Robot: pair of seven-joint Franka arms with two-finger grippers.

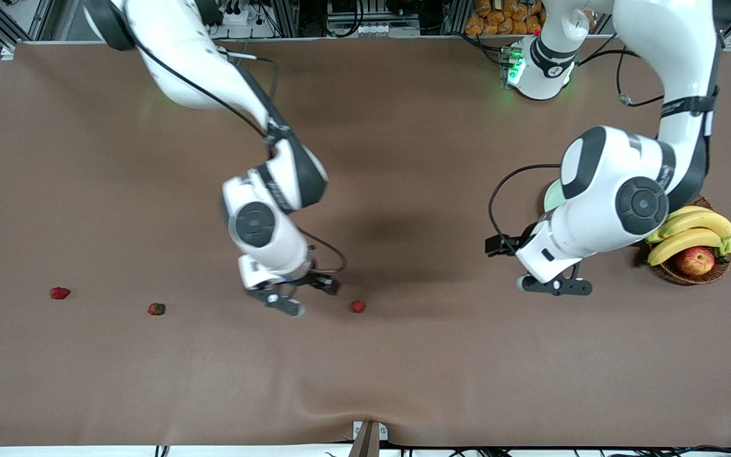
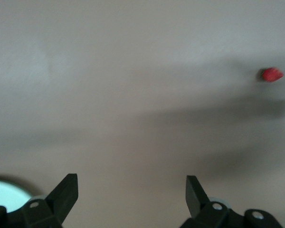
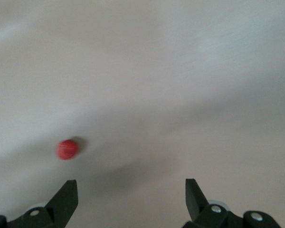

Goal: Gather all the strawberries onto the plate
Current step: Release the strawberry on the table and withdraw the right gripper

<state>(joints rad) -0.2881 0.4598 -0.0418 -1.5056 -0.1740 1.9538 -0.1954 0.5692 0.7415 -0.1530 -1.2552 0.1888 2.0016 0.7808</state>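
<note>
Right pincer [image 1: 294, 296], fingers apart, hangs over the bench [image 1: 403, 368] beside the nearest strawberry [image 1: 358, 306], two more strawberries [image 1: 156, 309] [image 1: 59, 292] lie loose toward the right arm's end, left pincer [image 1: 554, 285] waits apart by the plate [image 1: 553, 195].

Three tiny red strawberries [image 1: 59, 292] [image 1: 157, 309] [image 1: 358, 306] lie apart across the frame's lower half; the pale mint-green round plate [image 1: 552, 195] peeks out at middle right.
</note>
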